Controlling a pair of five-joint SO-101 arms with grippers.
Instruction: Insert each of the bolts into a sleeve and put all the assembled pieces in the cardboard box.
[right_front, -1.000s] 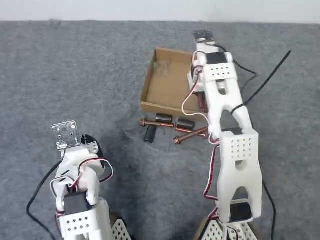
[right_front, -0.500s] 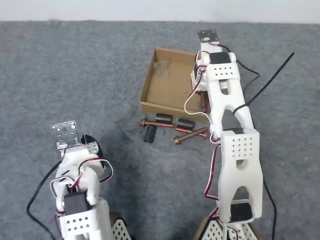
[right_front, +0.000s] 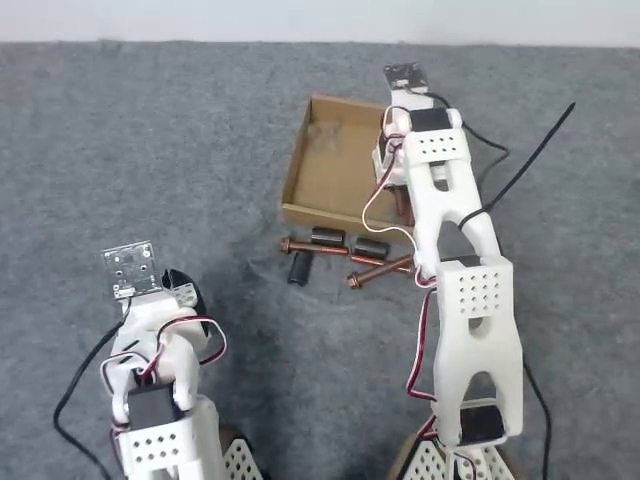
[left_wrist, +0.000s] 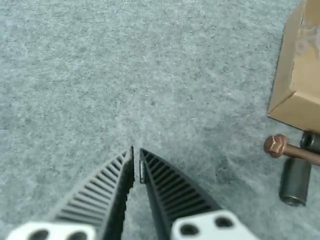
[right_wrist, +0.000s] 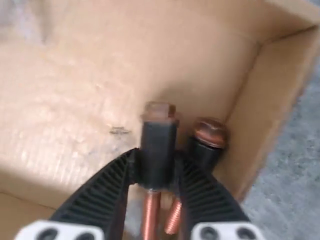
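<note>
Opening around sleeved bolt (right_wrist: 158, 145) inside cardboard box (right_wrist: 65, 100): right hand (right_wrist: 156, 158), fingers either side of its sleeve. By box wall near corner rests second assembled piece (right_wrist: 210, 137). Over worktop (left_wrist: 100, 75), left hand (left_wrist: 136, 160) closed, empty. Beside box: loose bolts (right_front: 310, 246), sleeves (right_front: 299, 268).

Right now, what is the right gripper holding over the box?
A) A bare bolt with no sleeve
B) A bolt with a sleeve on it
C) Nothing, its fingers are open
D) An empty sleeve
C: in the right wrist view the right gripper is partly open and holding nothing, its fingers either side of a black sleeve with a copper bolt through it, head at one end and thread at the other, over the cardboard box.
</note>
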